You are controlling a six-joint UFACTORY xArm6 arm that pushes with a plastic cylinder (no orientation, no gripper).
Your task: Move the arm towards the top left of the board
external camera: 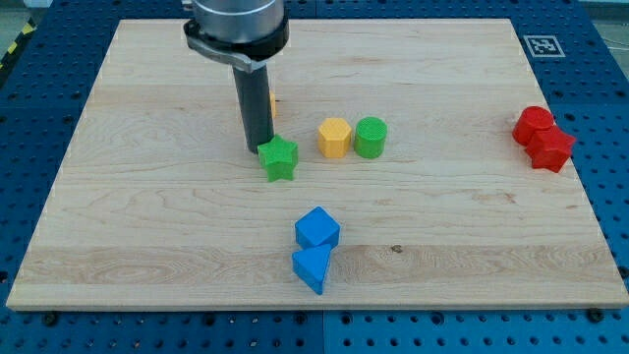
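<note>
One dark straight rod ends in my tip (257, 148), bare, holding nothing, touching the green star block (279, 158) at its upper left. Right of this star stand a yellow hexagon block (334, 137) and a green cylinder (371, 137).

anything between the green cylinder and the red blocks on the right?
No. In the camera view, bare board runs from the green cylinder to the two red blocks. My tip sits far left of that, beside the green star.

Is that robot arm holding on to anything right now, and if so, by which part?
Nothing is held. My tip is a bare rod end standing beside the green star-shaped block, at its upper-left edge; actual contact cannot be told.
</note>
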